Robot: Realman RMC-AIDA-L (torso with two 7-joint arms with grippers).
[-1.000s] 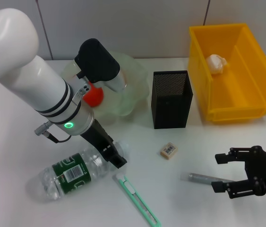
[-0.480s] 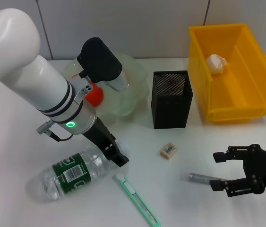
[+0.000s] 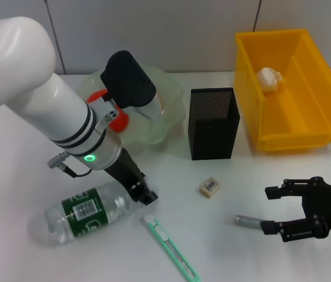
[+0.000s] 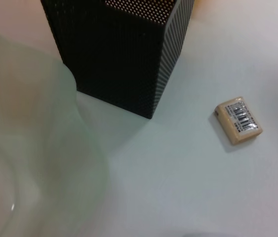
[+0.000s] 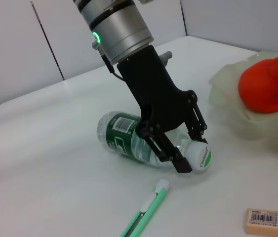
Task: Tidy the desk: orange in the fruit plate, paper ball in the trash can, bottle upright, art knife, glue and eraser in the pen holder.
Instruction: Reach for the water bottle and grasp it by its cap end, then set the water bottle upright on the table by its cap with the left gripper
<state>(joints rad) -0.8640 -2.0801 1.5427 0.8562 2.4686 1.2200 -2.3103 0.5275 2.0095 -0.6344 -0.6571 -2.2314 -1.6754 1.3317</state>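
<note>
The clear bottle (image 3: pixel 86 214) with a green label lies on its side at the front left. My left gripper (image 3: pixel 141 192) is closing on its neck; the right wrist view shows the fingers (image 5: pixel 178 163) on either side of the neck by the cap (image 5: pixel 201 157). My right gripper (image 3: pixel 271 210) is open, low over the table, just right of the grey glue stick (image 3: pixel 248 221). The green art knife (image 3: pixel 171 247) and the eraser (image 3: pixel 210 187) lie on the table. The orange (image 3: pixel 117 119) sits in the pale green fruit plate (image 3: pixel 165 111). The paper ball (image 3: pixel 269 78) lies in the yellow bin (image 3: pixel 306 126).
The black mesh pen holder (image 3: pixel 213 123) stands between the plate and the bin. The left wrist view shows the pen holder (image 4: pixel 124 54), the eraser (image 4: pixel 238 120) and the plate's rim (image 4: pixel 55 148). The right wrist view shows the knife (image 5: pixel 146 212) and the orange (image 5: pixel 269 86).
The bottle has slid left and lies flatter, with my left gripper at its neck. My right gripper has shifted slightly left toward the glue stick.
</note>
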